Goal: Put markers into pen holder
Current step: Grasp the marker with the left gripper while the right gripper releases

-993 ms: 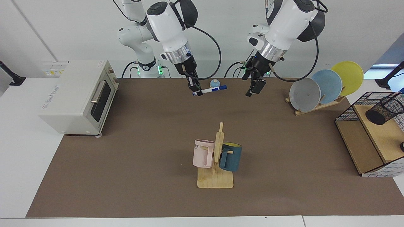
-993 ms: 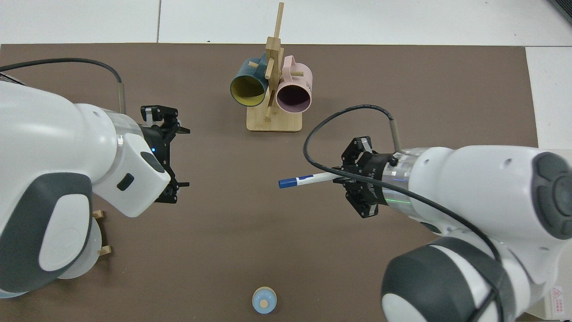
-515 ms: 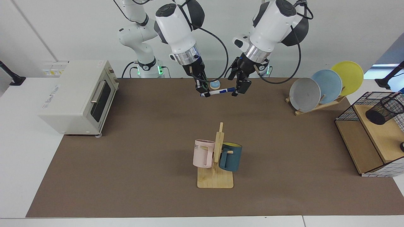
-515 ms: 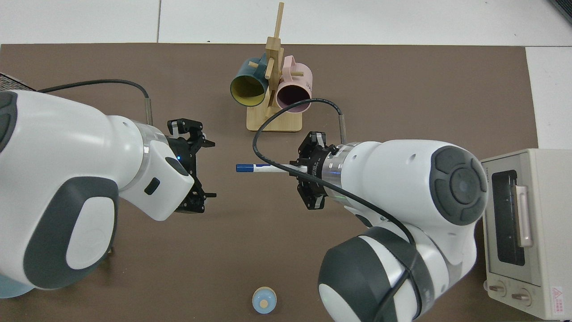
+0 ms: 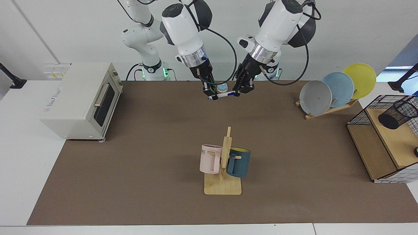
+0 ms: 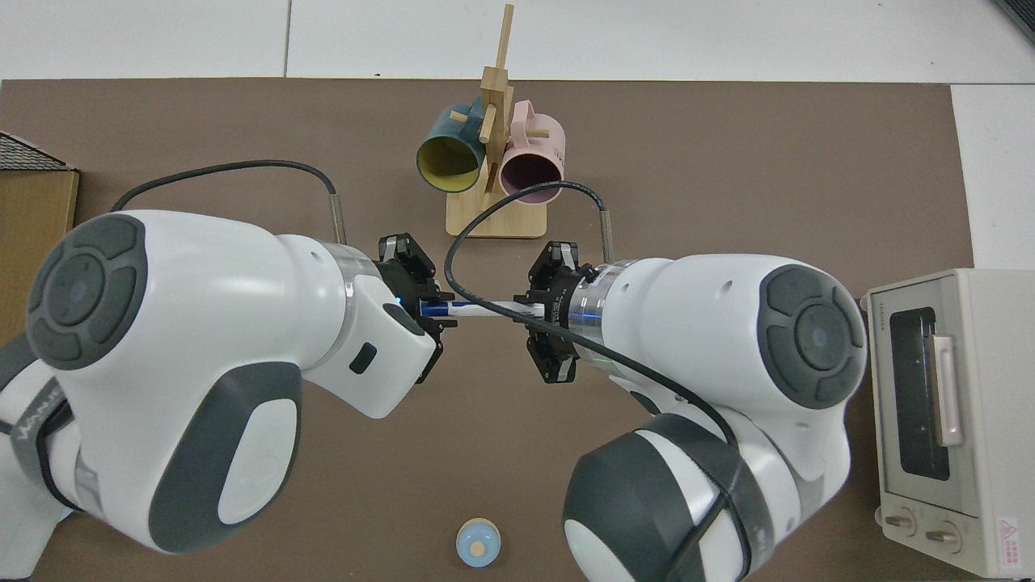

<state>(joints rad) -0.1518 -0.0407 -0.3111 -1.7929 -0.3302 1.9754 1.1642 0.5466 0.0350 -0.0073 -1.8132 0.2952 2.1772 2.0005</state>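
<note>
The white marker (image 5: pixel 225 95) with its dark blue cap hangs level above the far middle of the brown mat. My right gripper (image 5: pixel 211 95) is shut on its white end. My left gripper (image 5: pixel 239 92) is closing its fingers on the blue capped end. From above, the marker (image 6: pixel 485 308) bridges the left gripper (image 6: pixel 433 309) and the right gripper (image 6: pixel 534 307). The black mesh pen holder (image 5: pixel 398 114) lies tipped on the wooden shelf (image 5: pixel 382 143) at the facing view's right edge; the top view does not show it.
A mug rack (image 5: pixel 223 163) with a pink and a dark blue mug stands mid-mat. A toaster oven (image 5: pixel 81 98) sits at the facing view's left, a plate rack (image 5: pixel 336 88) at its right. A small blue round object (image 6: pixel 477 543) rests near the arms' bases.
The left arm swung in toward the marker and its fingers narrowed around the blue cap. The right arm shifted the marker slightly toward it and now holds still.
</note>
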